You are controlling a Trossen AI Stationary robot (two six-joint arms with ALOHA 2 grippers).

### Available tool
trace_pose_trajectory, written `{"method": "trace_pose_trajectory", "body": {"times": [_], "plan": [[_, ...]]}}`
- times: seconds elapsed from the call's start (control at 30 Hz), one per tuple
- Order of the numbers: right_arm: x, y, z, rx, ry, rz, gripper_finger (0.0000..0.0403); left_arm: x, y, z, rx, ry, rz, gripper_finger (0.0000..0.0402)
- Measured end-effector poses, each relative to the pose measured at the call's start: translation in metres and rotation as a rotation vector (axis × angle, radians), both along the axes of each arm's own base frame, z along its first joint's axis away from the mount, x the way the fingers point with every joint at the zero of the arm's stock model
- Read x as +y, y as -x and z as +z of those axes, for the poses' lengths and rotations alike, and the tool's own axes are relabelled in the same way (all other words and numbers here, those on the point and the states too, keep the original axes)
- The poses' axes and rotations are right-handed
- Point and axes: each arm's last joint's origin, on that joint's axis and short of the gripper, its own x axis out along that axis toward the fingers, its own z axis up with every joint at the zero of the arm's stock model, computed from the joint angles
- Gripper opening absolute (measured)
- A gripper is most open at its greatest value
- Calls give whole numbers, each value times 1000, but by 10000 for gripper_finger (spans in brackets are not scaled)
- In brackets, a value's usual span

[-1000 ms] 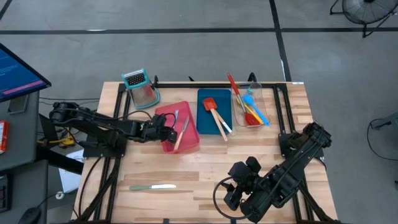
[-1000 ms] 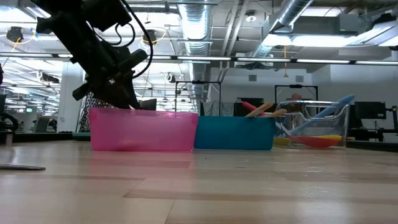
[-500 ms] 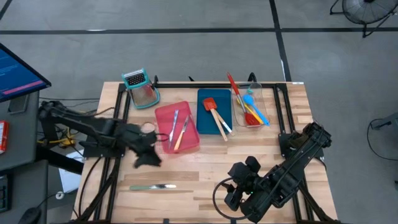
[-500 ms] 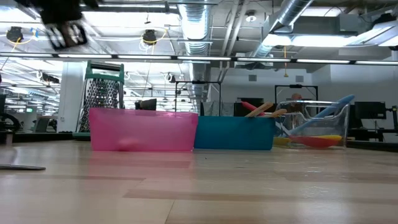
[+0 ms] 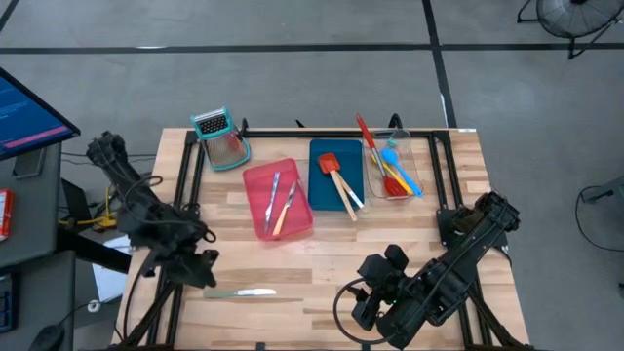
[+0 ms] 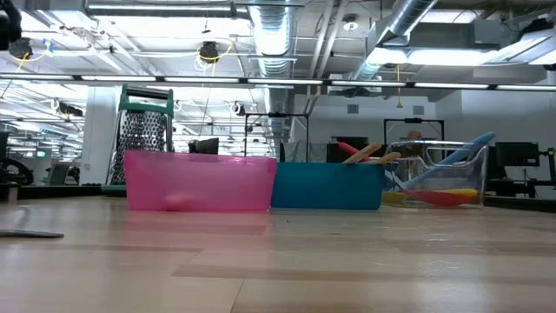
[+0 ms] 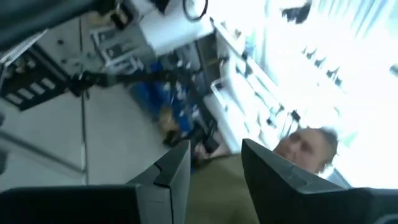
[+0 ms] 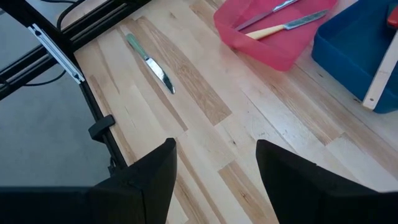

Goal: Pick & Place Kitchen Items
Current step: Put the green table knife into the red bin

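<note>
A green-handled knife [image 5: 239, 292] lies flat on the table near its front left corner, also in the right wrist view [image 8: 149, 62]. Two more knives [image 5: 280, 198] lie in the pink tray [image 5: 255, 178]. Two spatulas [image 5: 339, 182] lie in the blue tray [image 5: 320, 151], and red, yellow and blue spoons [image 5: 390, 166] in the clear tray [image 5: 419, 161]. My left gripper [image 5: 200, 270] [image 7: 214, 168] is open and empty, above the table's left edge, just left of the green-handled knife. My right gripper [image 5: 369, 285] [image 8: 214, 168] hangs open and empty over the near right part.
A teal-framed grater [image 5: 222, 138] stands at the far left corner, behind the pink tray. The three trays stand side by side along the far half of the table. Bare wood lies between them and the near edge. A person shows blurred in the left wrist view.
My left gripper has left the pink tray, risen and swung toward the table's left and near edges, tipping from pointing down to about level. The knives in the pink tray stay where they lie. My right arm has kept still.
</note>
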Motion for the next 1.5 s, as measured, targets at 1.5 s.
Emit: {"method": "trace_pose_trajectory", "body": {"times": [1.5], "plan": [[-170,147,53,-694,340,400,193,48,7,56,-60,-572,626,126]]}}
